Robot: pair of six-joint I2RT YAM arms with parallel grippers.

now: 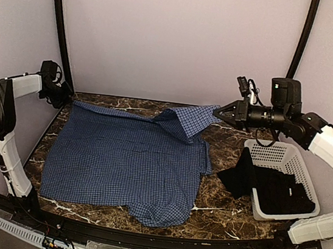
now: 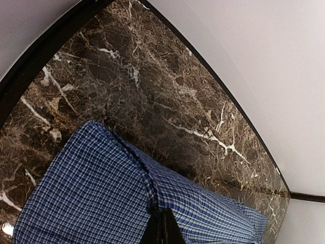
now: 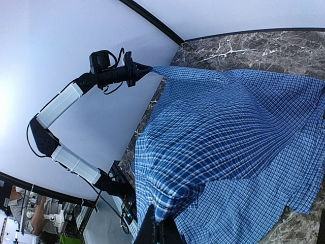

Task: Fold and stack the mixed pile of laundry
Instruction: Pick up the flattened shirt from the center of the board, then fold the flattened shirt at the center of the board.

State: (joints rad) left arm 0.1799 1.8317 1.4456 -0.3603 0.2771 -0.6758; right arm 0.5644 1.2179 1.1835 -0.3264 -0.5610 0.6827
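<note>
**checked shirt (image 1: 124,162) held at two corners, before a fold.**

- **left fingers:** the left fingers (image 1: 67,97) are closed on the shirt's far-left corner. in the left wrist view these fingers (image 2: 162,227) pinch a rolled edge, and the cloth spreads away in front of them.
- **right fingers:** the right fingers (image 1: 218,113) are closed on the far-right corner. that corner is raised off the bench (image 1: 221,199) and doubled back over the shirt.
- **held edge:** the far edge runs from one pair of fingers to the other. the shirt lies across the bench, on the near side of the line joining the two pinches.
- **rest of the shirt:** the body lies on the near side of both pairs of fingers, spread mostly flat. the near hem is rumpled, well apart from either pinch.
- **coming move (judged):** it turns on this layout. both pinches would travel toward the near hem, or one across to the other, and the edge between them should be kept taut.
- **black garment (image 1: 269,187):** it lies to the near side of the right fingers, inside the basket (image 1: 286,151), with one part draped over the basket's left wall. the fingers do not touch it. the right arm is the nearer one.
</note>
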